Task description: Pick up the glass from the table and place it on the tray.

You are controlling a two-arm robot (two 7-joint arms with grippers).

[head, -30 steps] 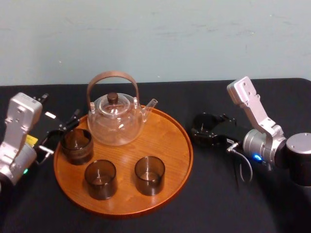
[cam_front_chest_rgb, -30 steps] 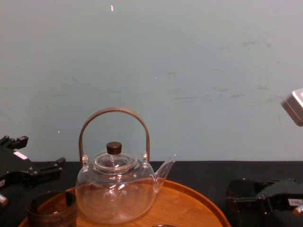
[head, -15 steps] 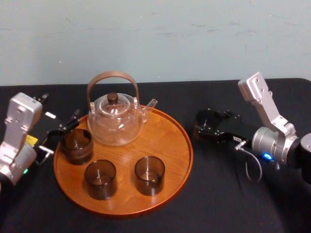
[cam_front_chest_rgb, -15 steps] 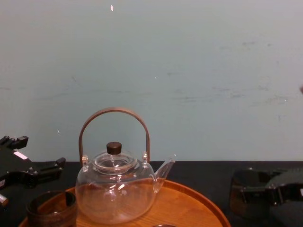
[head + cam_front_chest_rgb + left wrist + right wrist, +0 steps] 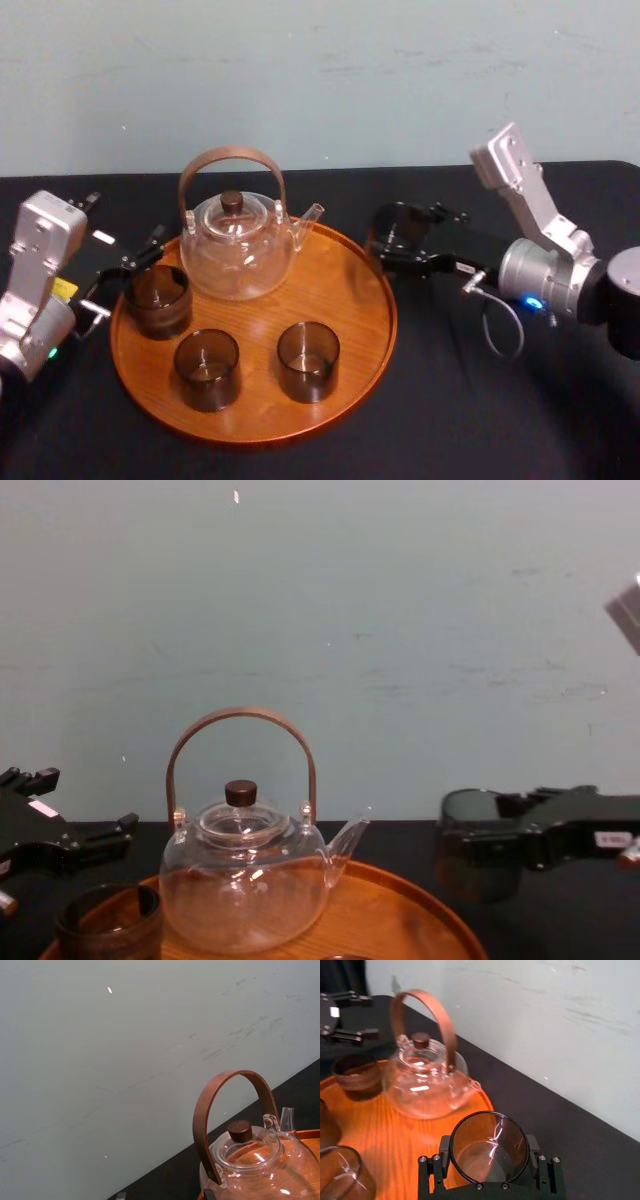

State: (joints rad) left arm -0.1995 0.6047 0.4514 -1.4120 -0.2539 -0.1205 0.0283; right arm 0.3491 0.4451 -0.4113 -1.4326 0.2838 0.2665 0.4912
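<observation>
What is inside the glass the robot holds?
Nothing shows inside the glass held by the right gripper; it looks empty. The gripper's black body covers part of its wall.

The head camera looked steeply down on the whole tray (image 5: pixel 340 290) and the table (image 5: pixel 450 420), while the chest camera sat low and near, looking level across the tray's rim at the teapot (image 5: pixel 240 880) side-on against the wall (image 5: pixel 420 630). Both wrist cameras shared that teapot: the left close beside it and canted toward the wall, the right looking over the glass (image 5: pixel 489 1146) just under its lens.
</observation>
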